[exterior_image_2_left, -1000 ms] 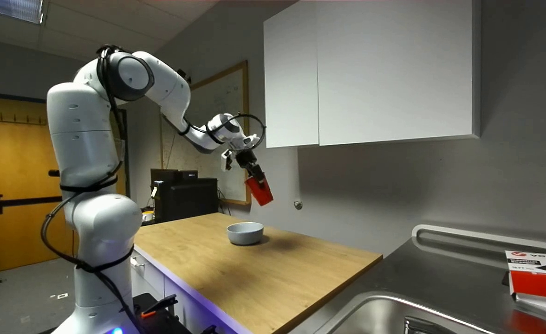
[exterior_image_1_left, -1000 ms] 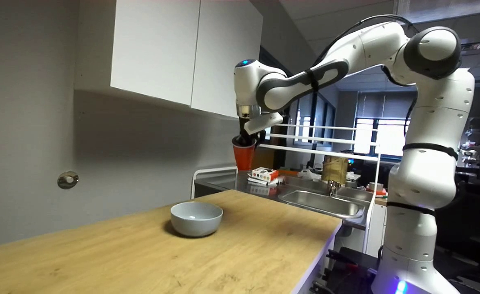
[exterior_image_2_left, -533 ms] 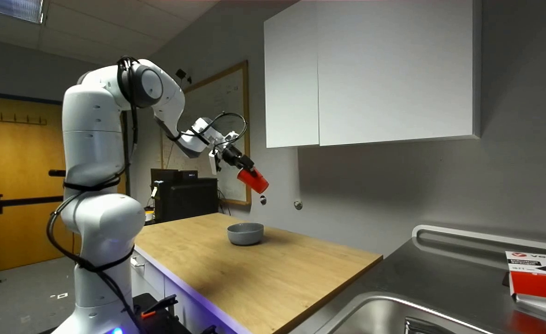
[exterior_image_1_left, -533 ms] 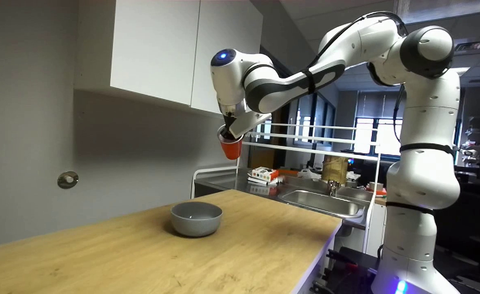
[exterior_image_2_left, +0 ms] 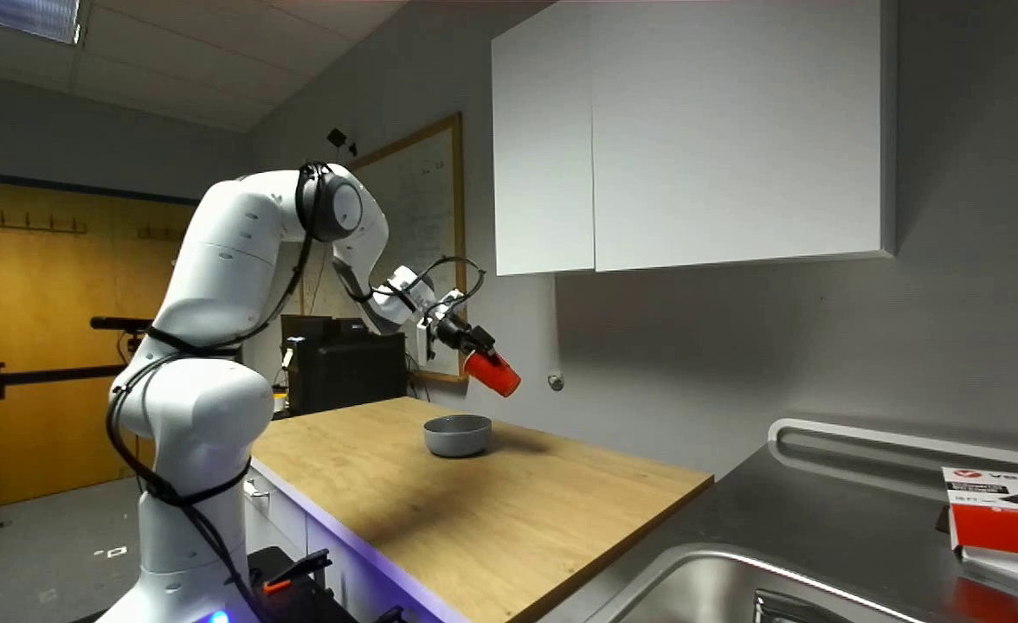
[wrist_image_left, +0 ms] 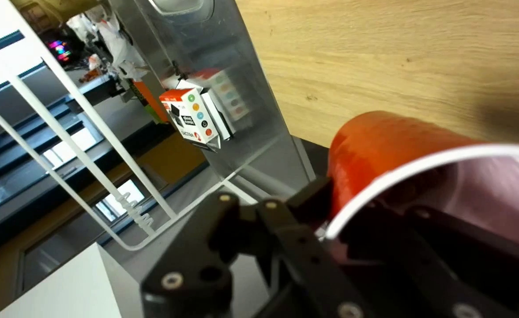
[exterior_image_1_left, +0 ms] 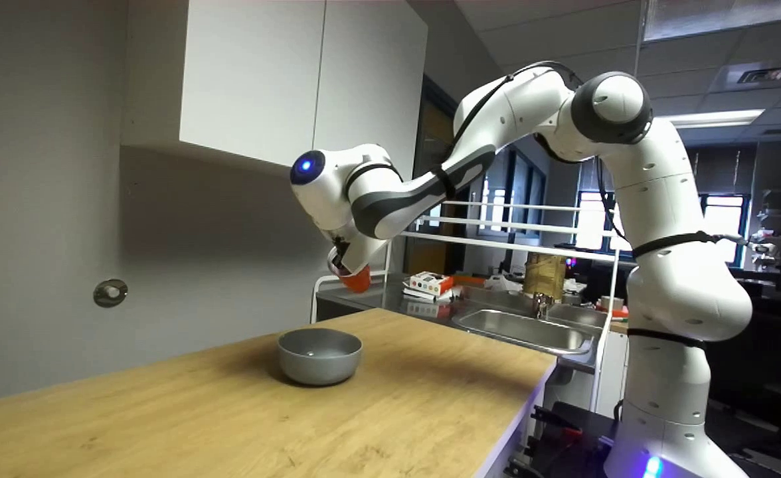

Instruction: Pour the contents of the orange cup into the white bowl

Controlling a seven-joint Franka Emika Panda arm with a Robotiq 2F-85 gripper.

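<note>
The orange cup is held tilted in the air above the table, its base pointing down and away from my hand. It also shows in an exterior view. In the wrist view the cup shows its white rim and pale inside; its contents cannot be made out. My gripper is shut on the cup's wall at the rim, one finger outside and one inside. The white bowl looks grey and stands upright on the table, below the cup; it also shows in an exterior view. The wrist view does not show the bowl.
The wooden table runs along the wall. A white wall cabinet hangs above, close to my wrist. Beyond the table end are a steel sink, a red and white box and a white rail frame.
My arm has carried the cup towards the bowl's side, and over the last half second lower. The cup has tilted further. The bowl has not moved but looks darker than a second ago.
</note>
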